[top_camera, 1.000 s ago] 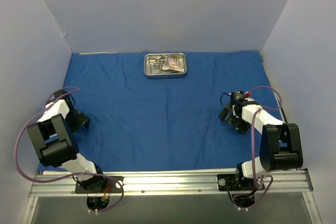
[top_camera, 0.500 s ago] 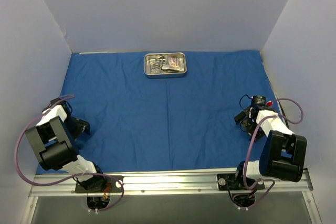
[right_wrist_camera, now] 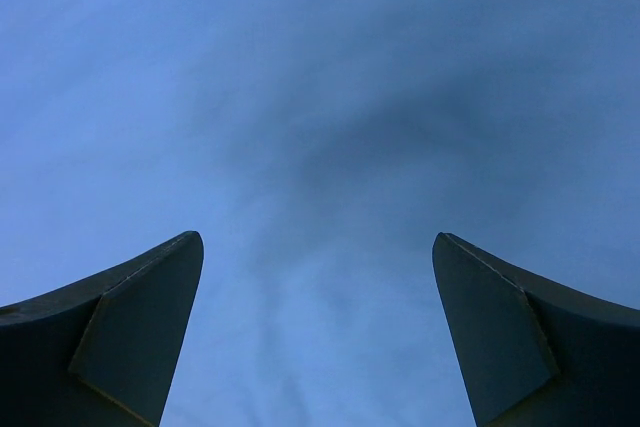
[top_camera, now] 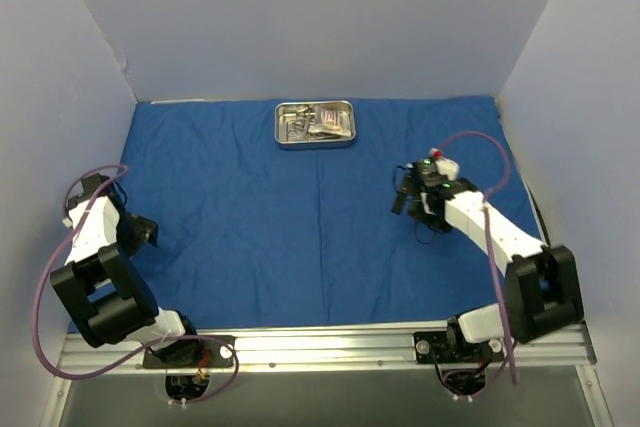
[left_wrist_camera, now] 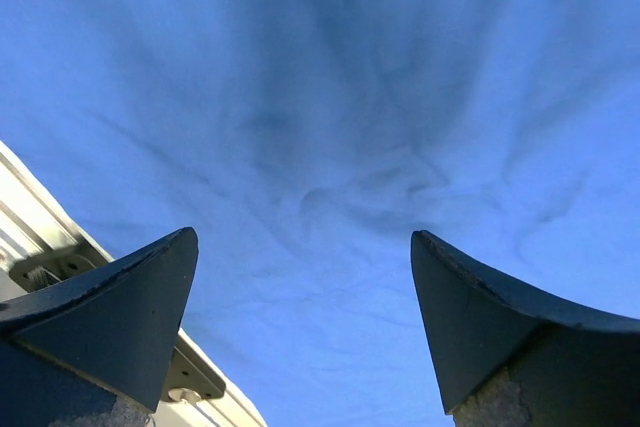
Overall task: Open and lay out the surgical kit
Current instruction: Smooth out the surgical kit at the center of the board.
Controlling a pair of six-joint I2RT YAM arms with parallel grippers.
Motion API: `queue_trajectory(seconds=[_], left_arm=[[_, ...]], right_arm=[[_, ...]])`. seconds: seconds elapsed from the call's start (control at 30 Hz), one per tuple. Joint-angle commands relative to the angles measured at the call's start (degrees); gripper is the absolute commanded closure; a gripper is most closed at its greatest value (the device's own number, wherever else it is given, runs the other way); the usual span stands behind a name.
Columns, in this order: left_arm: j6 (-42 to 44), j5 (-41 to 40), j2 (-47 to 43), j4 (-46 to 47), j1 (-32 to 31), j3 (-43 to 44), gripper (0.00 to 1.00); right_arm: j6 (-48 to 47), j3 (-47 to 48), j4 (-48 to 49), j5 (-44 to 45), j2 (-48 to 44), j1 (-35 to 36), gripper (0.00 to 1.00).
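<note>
The royal-blue cloth wrap [top_camera: 300,207] lies spread flat over the table. A small steel tray [top_camera: 315,124] sits at its far middle with silver clamps, tweezers and packets inside. My left gripper [top_camera: 148,232] is open and empty, low over the cloth's near left part; it shows in the left wrist view [left_wrist_camera: 303,252] with only wrinkled cloth [left_wrist_camera: 330,97] between the fingers. My right gripper [top_camera: 405,197] is open and empty over the cloth's right part; the right wrist view [right_wrist_camera: 318,247] shows only cloth [right_wrist_camera: 320,97].
Grey walls enclose the table at the left [top_camera: 60,97], back [top_camera: 320,17] and right [top_camera: 580,97]. An aluminium rail [top_camera: 320,347] with both arm bases runs along the near edge; part of it shows in the left wrist view [left_wrist_camera: 40,247].
The right gripper swung out to the right edge, then back in toward the middle right of the cloth. The left arm drew back toward the left edge. The tray did not move.
</note>
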Motion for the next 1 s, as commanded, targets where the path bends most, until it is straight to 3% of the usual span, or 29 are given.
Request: queue_trajectory(seconds=[0.0, 0.2, 0.5, 0.97], left_arm=[[1.17, -2.86, -2.69, 0.08, -2.33, 3.71, 0.03], [4.60, -8.56, -3.83, 1.22, -9.71, 7.58, 0.05], [6.63, -10.07, -3.22, 2.10, -11.48, 7.68, 0.05], [5.66, -11.83, -2.25, 1.75, -12.01, 6.88, 0.05]], right_arm=[[-2.08, 3.63, -2.48, 4.87, 7.03, 9.50, 0.06], [-3.84, 6.71, 0.07, 5.84, 15.39, 16.30, 0.05], [-3.32, 2.15, -0.45, 5.40, 20.68, 16.74, 0.06], [4.32, -3.39, -9.16, 0.84, 16.56, 16.66, 0.09]])
